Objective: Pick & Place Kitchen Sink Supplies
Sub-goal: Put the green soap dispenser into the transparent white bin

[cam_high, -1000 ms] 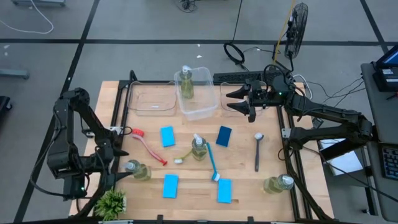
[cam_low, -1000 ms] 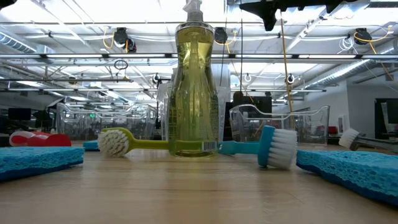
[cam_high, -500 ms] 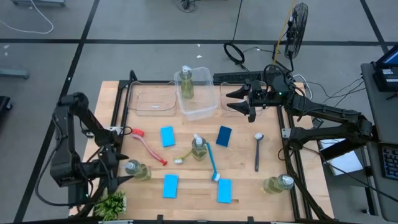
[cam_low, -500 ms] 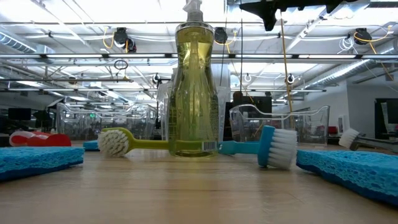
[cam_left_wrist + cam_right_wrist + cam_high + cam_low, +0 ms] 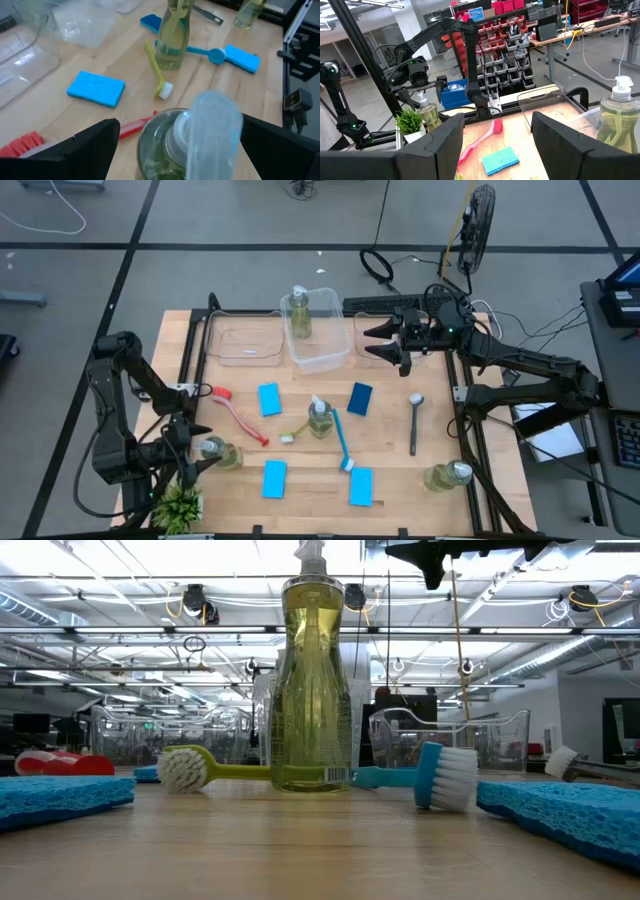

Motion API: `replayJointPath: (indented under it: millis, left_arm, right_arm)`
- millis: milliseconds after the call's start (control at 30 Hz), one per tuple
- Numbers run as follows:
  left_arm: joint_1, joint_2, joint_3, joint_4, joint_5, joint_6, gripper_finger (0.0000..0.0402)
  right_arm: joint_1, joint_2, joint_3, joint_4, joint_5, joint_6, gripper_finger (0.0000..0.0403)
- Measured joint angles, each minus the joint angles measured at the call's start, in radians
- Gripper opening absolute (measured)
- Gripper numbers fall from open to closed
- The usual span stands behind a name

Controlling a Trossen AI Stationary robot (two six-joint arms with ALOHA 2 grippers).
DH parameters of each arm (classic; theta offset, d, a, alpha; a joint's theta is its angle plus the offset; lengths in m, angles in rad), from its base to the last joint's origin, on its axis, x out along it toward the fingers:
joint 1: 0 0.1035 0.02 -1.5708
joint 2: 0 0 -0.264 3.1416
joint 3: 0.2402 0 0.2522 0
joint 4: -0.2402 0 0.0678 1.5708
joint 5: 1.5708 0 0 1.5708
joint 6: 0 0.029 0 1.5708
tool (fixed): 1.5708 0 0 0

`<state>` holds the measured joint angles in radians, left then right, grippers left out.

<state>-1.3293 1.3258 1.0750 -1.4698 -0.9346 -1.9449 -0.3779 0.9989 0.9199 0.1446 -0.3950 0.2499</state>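
Note:
My left gripper [image 5: 198,457] is open at the table's near left, low beside a clear pump bottle of yellow-green liquid [image 5: 220,452]. In the left wrist view its fingers [image 5: 90,145] stand on either side of that bottle's pump head [image 5: 212,120], apart from it. My right gripper [image 5: 375,340] is open and hovers above the far right clear bin [image 5: 368,358]. Other bottles stand in the centre bin [image 5: 300,315], mid-table [image 5: 320,418] and near right [image 5: 448,476]. Blue sponges [image 5: 268,399] and red [image 5: 238,412], yellow-green [image 5: 297,428], blue [image 5: 342,442] and dark grey [image 5: 414,423] brushes lie flat.
A small green potted plant [image 5: 178,505] stands at the near left corner, just beside my left arm. Three clear bins [image 5: 245,340] line the far edge. Black frame rails run along the left and right table sides. Bare wood shows between the sponges.
My left gripper has moved down a little at the near-left pump bottle, so that its open fingers now flank the pump head. The bottle has stayed where it was. The right arm has kept still.

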Motion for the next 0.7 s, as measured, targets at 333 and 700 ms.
replayJointPath:
  millis: [333,700]
  left_arm:
    - [0.000,0.000,-0.060,0.009,-0.069,-0.068,0.0399]
    - [0.000,0.000,-0.073,0.012,-0.053,-0.115,0.0399]
  right_arm:
    - [0.000,0.000,0.000,0.000,0.000,0.000,0.0220]
    - [0.000,0.000,0.000,0.000,0.000,0.000,0.0219]
